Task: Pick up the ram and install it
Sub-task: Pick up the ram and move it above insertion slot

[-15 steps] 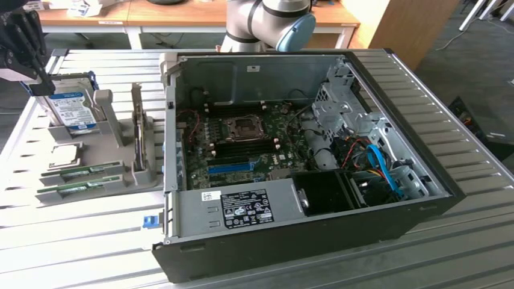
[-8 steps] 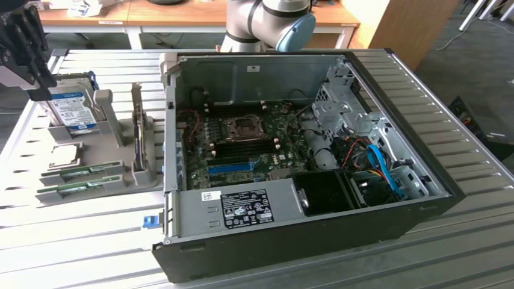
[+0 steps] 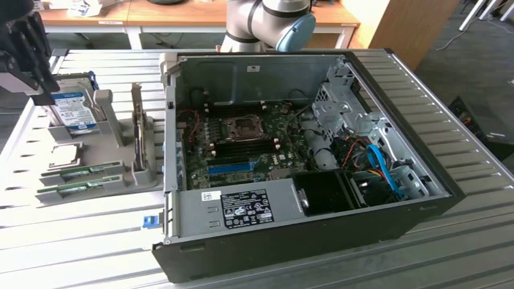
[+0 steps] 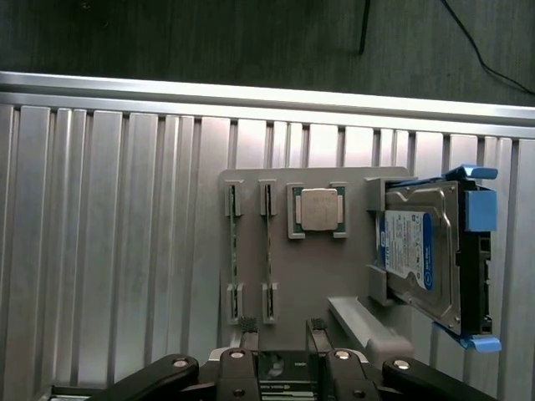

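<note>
My pincer (image 4: 281, 327) hangs open and empty over the table (image 4: 109, 251), the two ram sticks (image 4: 268, 242) standing edge-up just beyond its fingertips, long axes running straight away.

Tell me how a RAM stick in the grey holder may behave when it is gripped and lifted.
The RAM stick is a thin circuit board, so probably stiff and light, yet fragile under a hard squeeze. It stands on edge in end slots of the grey holder, so unsupported it would likely tip flat.
</note>
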Available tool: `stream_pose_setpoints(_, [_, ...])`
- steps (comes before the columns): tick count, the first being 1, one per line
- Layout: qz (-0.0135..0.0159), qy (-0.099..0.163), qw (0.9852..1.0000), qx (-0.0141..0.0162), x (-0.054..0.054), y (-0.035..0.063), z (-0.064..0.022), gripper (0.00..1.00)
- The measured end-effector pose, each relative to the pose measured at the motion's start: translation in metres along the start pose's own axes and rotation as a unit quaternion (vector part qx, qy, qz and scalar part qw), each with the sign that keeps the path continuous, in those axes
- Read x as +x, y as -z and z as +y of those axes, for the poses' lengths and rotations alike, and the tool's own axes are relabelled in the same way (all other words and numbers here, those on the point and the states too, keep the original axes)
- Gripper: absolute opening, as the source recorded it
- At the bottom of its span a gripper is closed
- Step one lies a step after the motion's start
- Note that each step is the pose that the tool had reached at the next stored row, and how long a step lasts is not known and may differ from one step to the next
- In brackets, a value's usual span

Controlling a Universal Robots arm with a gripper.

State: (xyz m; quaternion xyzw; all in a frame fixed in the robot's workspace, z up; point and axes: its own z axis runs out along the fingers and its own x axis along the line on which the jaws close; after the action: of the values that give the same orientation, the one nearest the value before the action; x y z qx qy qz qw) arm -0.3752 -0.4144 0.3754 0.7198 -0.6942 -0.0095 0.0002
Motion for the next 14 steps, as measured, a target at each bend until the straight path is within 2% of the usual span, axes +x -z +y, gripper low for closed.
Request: stream_pose_setpoints(14, [0.0000,0.000,1.0000,0.0002,0.000,-0.0254,-0.0002,0.36])
